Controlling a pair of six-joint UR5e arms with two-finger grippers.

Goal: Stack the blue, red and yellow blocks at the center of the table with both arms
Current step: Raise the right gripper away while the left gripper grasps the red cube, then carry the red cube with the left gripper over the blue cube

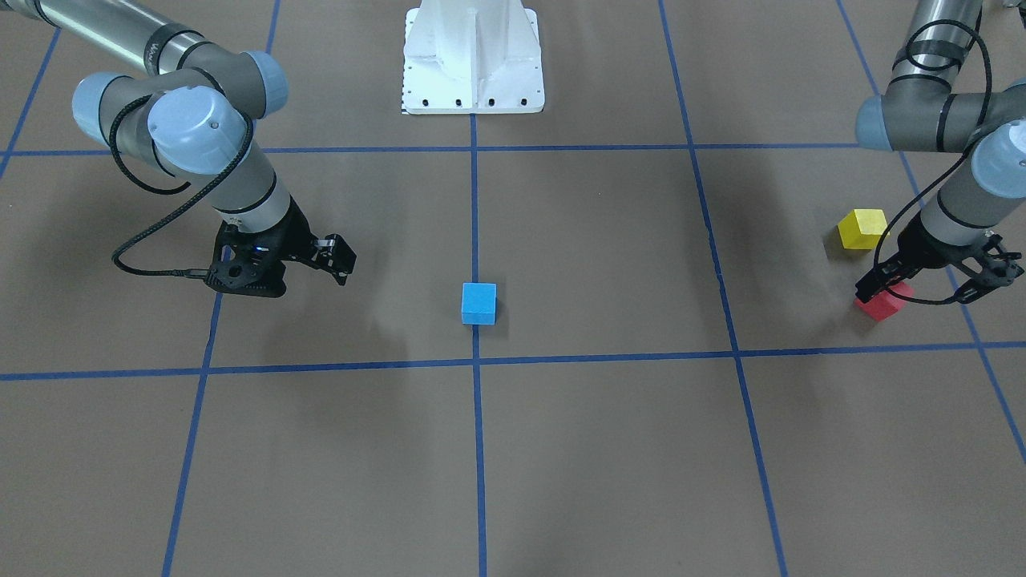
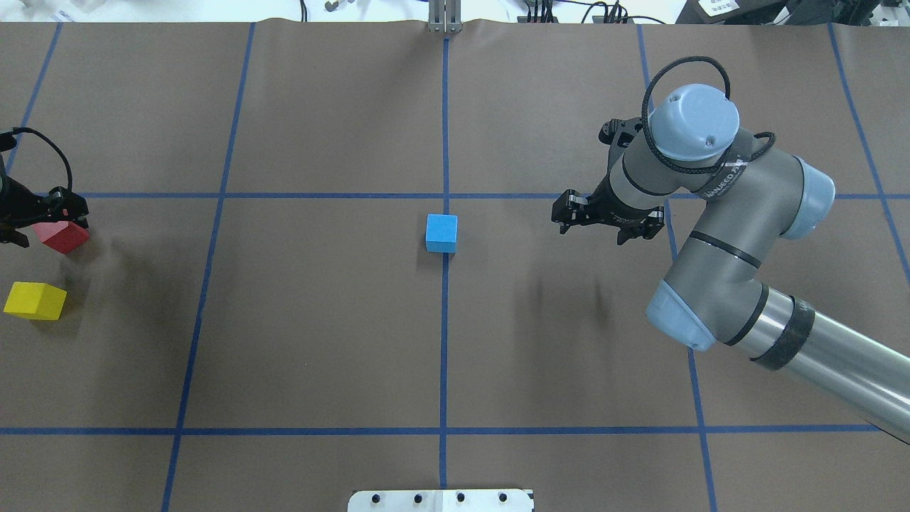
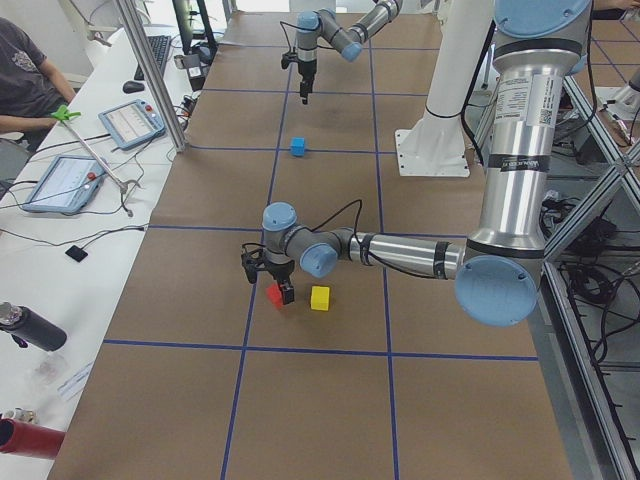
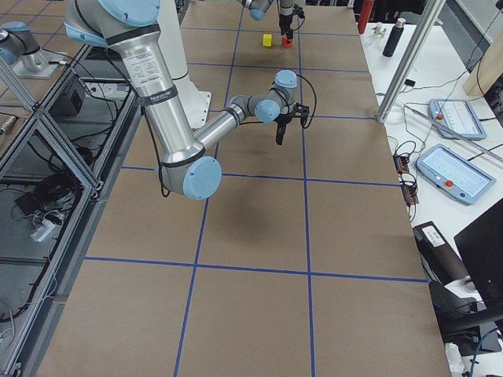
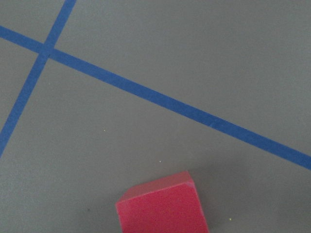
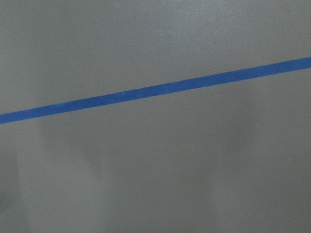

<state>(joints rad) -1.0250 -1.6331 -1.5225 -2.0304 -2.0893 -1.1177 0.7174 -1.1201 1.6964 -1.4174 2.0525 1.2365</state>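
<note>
Blocks judged light, rigid and matte, best pinched across opposite flat faces: blue sits at surface centre, red and yellow lie near each other far left, left gripper spread wide over red, right gripper wide and empty

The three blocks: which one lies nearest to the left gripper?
The red block, right by the left gripper. The yellow block sits apart beside it; the blue block lies far off, mid-table.
</note>
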